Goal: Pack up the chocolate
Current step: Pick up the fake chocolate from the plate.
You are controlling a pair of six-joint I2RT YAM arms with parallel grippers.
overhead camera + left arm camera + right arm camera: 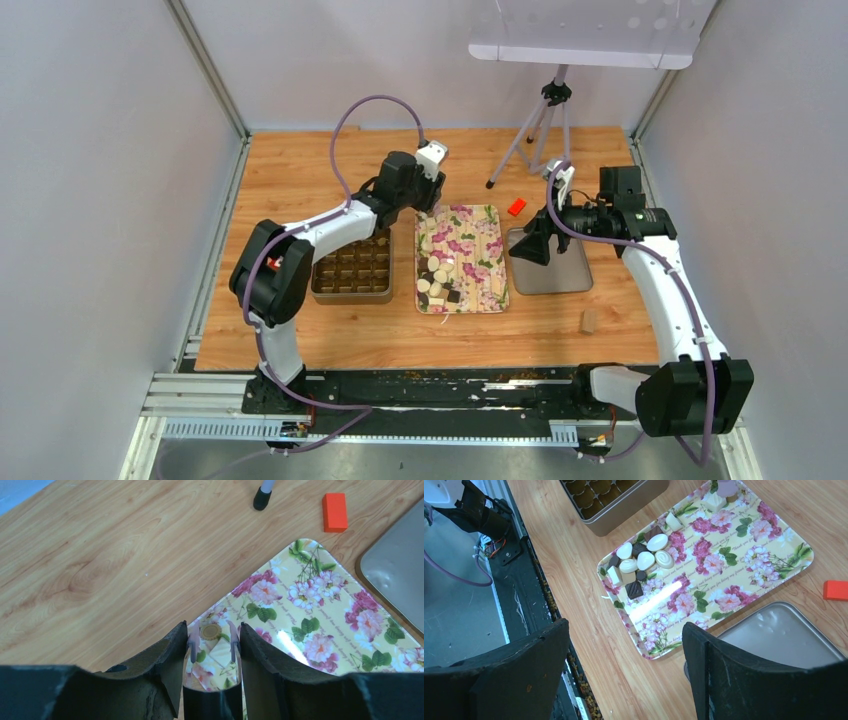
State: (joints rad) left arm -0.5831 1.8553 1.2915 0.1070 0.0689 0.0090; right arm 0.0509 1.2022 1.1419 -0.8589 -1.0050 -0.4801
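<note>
Most of the chocolate [438,280] [641,562] lies heaped at the near end of a floral tray [482,245] [724,575]. Its pieces are cream, tan and dark. My left gripper [430,205] [212,627] hangs over the tray's far left corner, shut on lilac tongs [193,641]. The tong tips straddle a cream square piece [220,652], and a tan round one [211,632] lies just beyond. Whether the tips pinch the square I cannot tell. My right gripper [528,247] [625,630] stands wide open to the right of the tray, holding nothing.
A gold box [352,270] [624,500] with compartments sits left of the floral tray. A grey metal tray [560,270] [774,635] lies to the right. A red block [516,207] [334,512], a tripod [540,120] and a tan block [588,320] are nearby.
</note>
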